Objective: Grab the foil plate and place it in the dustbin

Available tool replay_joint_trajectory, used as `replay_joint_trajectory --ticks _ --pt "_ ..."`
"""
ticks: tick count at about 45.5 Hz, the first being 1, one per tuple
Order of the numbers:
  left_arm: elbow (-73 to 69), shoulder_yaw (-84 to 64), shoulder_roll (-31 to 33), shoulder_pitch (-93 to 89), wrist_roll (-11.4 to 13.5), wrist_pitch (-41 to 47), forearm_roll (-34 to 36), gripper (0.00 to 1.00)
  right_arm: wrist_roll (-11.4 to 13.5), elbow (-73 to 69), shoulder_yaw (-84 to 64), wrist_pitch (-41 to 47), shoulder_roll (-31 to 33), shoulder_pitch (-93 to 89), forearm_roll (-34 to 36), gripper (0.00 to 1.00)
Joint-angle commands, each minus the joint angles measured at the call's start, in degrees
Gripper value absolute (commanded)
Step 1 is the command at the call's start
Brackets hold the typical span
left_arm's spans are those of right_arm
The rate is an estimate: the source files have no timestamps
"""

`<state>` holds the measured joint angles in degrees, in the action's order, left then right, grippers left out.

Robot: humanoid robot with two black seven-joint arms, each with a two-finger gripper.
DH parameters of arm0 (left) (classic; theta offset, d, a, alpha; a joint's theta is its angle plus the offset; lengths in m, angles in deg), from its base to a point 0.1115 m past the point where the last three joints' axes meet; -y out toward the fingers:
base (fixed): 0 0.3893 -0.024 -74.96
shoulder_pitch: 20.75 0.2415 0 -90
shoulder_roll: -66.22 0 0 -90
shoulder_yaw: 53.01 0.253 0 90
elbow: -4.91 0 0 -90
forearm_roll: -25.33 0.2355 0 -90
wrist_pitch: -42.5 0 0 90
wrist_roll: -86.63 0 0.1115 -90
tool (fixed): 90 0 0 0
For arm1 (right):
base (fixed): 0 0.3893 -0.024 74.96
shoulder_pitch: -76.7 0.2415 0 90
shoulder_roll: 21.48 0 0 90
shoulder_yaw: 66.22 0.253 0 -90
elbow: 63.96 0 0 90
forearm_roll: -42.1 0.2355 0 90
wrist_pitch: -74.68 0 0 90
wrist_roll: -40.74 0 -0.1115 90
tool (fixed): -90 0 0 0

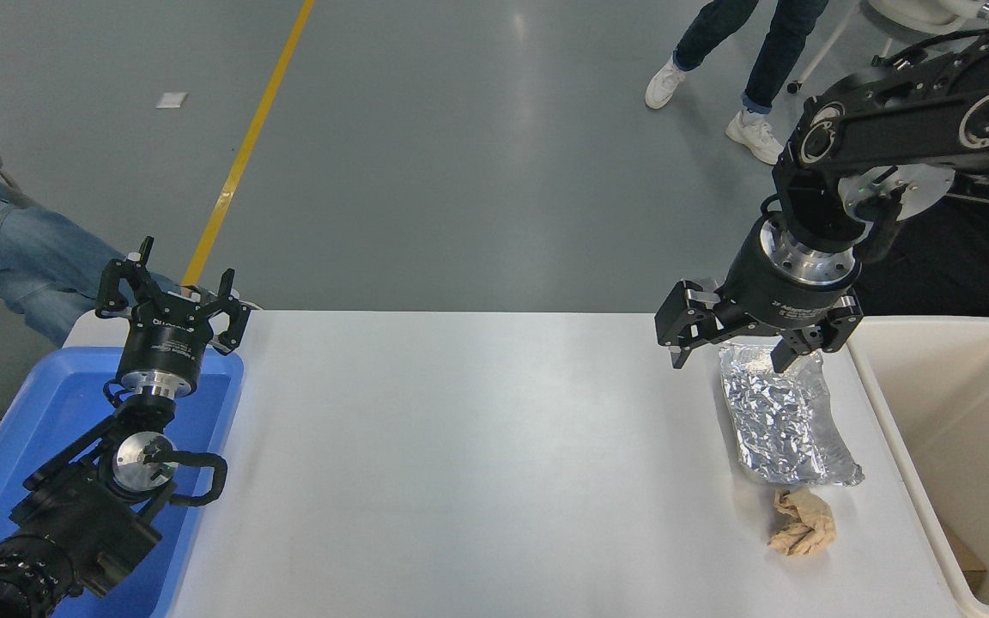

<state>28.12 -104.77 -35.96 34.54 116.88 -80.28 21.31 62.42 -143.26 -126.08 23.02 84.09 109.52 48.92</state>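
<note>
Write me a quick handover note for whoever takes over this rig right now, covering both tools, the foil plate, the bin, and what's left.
Right tool: open, above the far end of the foil plate, holding nothing.
Left tool: open, parked over the blue tray.
Foil plate: flat on the table, beside the dustbin; a crumpled paper ball lies just nearer than it.
Done: nothing lifted yet.
Left: grip the plate, lift it, drop it in the dustbin.
</note>
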Motion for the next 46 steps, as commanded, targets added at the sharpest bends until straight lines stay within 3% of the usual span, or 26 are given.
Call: replay_joint_trajectory --ticks 1,17,29,46 --pt "0.00 -0.01 -0.03 0.00 -0.02 0.00 -0.02 0.99 -0.14 0.37 -2.63 -0.03 1.48 0.92 0.30 1.00" --pt "0.00 -0.01 -0.03 0.00 -0.02 0.00 -0.02 0.99 -0.23 1.16 -4.39 -1.34 1.39 -0.21 -0.75 1.00" --pt "0.00 -0.01 -0.03 0.00 -0.02 0.00 -0.02 0.99 -0.23 15.74 -5.36 -17.24 0.77 -17.69 -8.04 1.00" --pt "0.00 -0.01 -0.03 0.00 -0.02 0.00 -0.02 0.99 -0.31 33.24 -4.83 -27.35 -4.58 -38.35 -17.53 1.00"
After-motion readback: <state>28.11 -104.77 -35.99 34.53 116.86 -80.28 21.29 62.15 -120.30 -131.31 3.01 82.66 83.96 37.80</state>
